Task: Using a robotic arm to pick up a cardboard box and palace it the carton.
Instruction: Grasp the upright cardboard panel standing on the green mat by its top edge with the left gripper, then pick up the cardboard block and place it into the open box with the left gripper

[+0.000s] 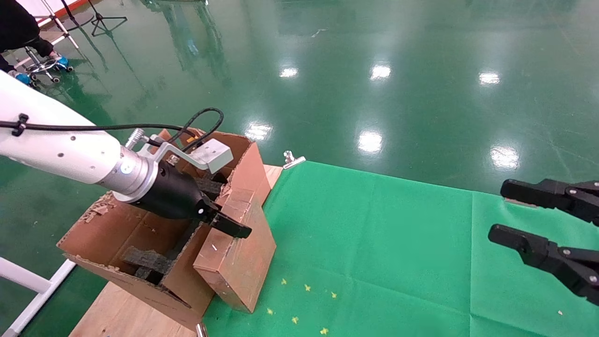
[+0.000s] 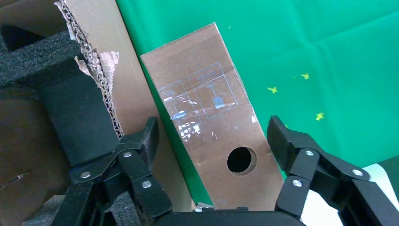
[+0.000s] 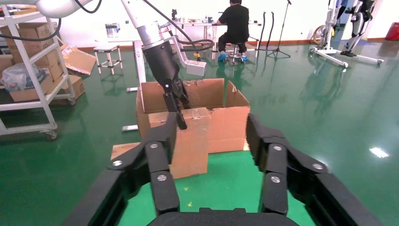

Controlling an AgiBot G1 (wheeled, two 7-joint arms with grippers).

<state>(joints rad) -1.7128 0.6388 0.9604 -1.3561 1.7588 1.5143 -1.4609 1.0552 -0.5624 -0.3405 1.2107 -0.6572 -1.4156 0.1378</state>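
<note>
The small taped cardboard box (image 1: 238,262) stands upright on the green cloth, just beside the outer wall of the carton (image 1: 112,229). Black foam inserts (image 1: 145,260) sit inside the carton. My left gripper (image 1: 224,223) on the white arm is open and straddles the box's upper end without touching it. In the left wrist view the box (image 2: 211,122), with a round hole, lies between the spread fingers (image 2: 149,136), next to the carton wall (image 2: 106,42). My right gripper (image 1: 497,210) is open and empty, hovering at the far right; the right wrist view shows it (image 3: 210,129) facing the box (image 3: 188,150) and carton (image 3: 228,125).
A green cloth (image 1: 374,243) covers the table, with small yellow marks (image 1: 306,288) near the box. The carton rests on a wooden board (image 1: 121,309) at the table's left end. A metal clip (image 1: 292,160) holds the cloth's far edge. Shiny green floor lies beyond.
</note>
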